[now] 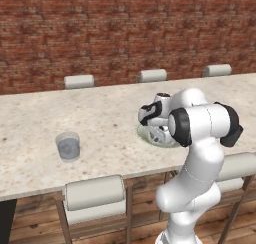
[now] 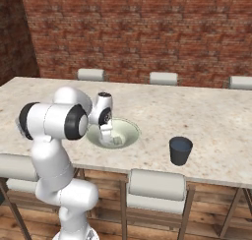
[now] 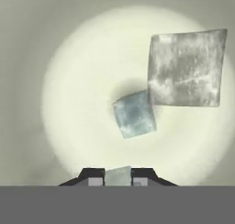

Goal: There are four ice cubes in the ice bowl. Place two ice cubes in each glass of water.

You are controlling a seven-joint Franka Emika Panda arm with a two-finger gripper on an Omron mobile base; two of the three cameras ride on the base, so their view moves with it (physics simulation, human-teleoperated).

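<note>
My gripper reaches down into the pale greenish-cream ice bowl, shut on a small pale ice cube pinched between its dark fingertips. Below it lie two more ice cubes, a large grey one and a bluish one touching it. In the base views the gripper is low over the bowl, where one cube shows. A see-through glass of water stands far to the left of the bowl, a dark navy glass to its right.
The bowl and glasses rest on a long speckled stone counter before a brick wall. Padded stools stand along the near edge, and more stool backs line the far side.
</note>
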